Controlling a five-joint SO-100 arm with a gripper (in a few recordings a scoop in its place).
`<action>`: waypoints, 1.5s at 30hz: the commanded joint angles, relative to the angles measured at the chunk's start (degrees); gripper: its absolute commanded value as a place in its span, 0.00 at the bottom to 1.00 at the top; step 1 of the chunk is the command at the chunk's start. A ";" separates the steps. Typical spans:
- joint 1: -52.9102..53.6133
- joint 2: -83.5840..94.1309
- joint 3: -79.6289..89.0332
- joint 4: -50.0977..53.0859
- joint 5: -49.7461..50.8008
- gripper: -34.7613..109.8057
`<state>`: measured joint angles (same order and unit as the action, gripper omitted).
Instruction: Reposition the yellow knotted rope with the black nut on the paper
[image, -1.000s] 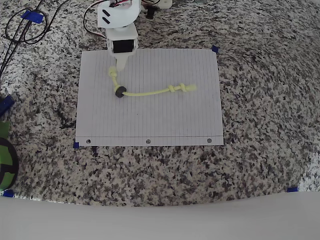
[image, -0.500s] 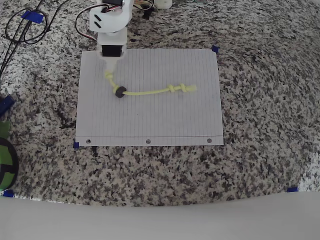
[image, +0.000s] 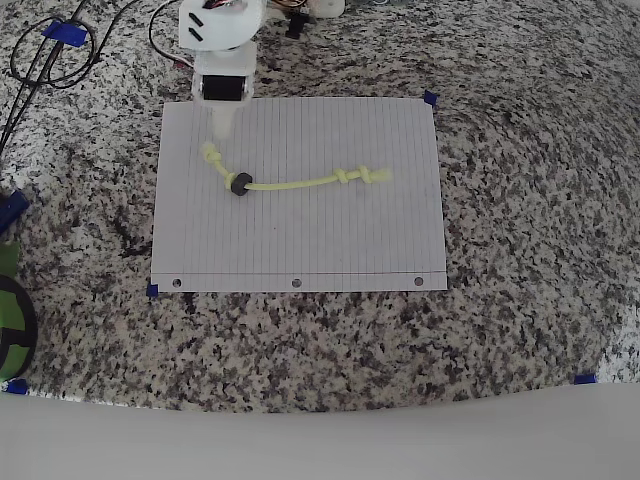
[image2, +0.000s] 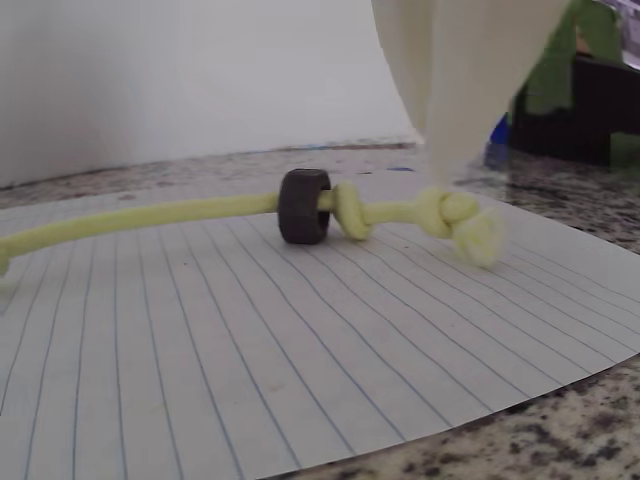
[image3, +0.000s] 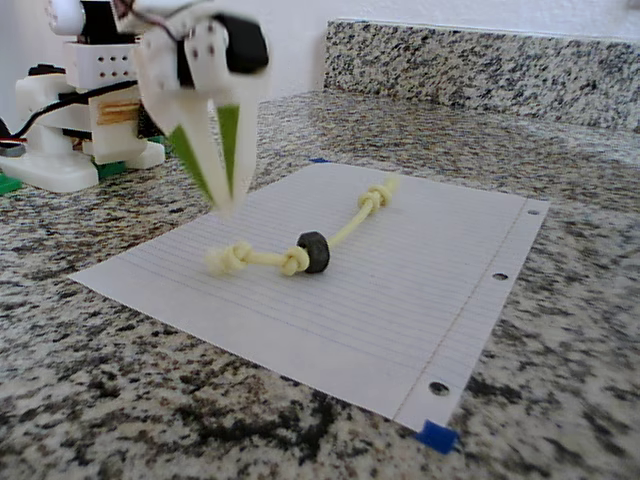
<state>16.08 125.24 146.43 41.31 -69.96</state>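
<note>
The yellow knotted rope (image: 300, 184) lies flat across the white lined paper (image: 300, 240), with the black nut (image: 239, 184) threaded near its left end. In the fixed view the nut (image3: 313, 251) stands on edge beside a knot, and the rope (image3: 355, 220) runs back to a second knotted end. My gripper (image3: 228, 205) hangs just above the rope's near knotted end, its fingers meeting at the tips with nothing between them. In the wrist view the pale fingers (image2: 460, 80) are right over the frayed end knot, with the nut (image2: 304, 206) to their left on the paper (image2: 200, 350).
Black cables (image: 40, 60) loop on the granite at the top left. A green and black object (image: 10, 320) sits at the left edge. Blue tape (image: 430, 98) marks the paper's corners. The arm's base (image3: 70, 120) stands behind the paper, and a granite backsplash (image3: 480, 60) is beyond.
The gripper moved left and back toward the paper's far edge. The rope's left knotted end shifted left with it; the nut and right end stayed put.
</note>
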 joint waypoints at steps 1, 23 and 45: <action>-3.52 5.98 0.00 1.85 -0.26 0.24; -12.04 51.86 21.36 11.51 -22.76 0.24; -14.94 69.96 34.72 23.29 -24.70 0.24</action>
<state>1.93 194.59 180.53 64.34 -94.66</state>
